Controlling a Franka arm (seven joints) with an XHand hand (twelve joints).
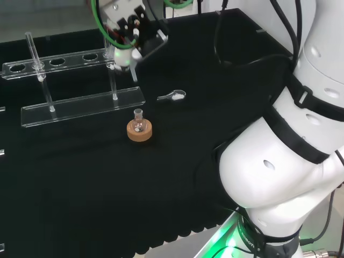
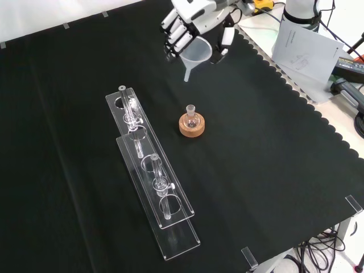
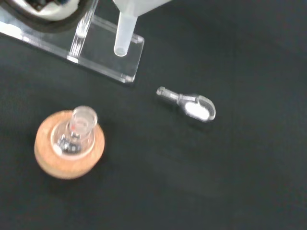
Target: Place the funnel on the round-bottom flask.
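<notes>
Black-and-white hand (image 2: pixel 190 23) curled round translucent white plastic funnel (image 2: pixel 195 55), stem down, above cloth. Small clear glass round-bottom flask (image 2: pixel 191 118) upright in round cork ring (image 2: pixel 191 127), well apart.

Bench (image 2: pixel 273 170) is covered in black cloth. Cork ring (image 2: pixel 191 125) is set near the cloth's middle, with a flask (image 2: pixel 191 118) seated upright in it. Clear rack (image 2: pixel 149 170) is laid along one side. Small clear scoop (image 1: pixel 172 96) is laid flat, apart from the ring.
</notes>
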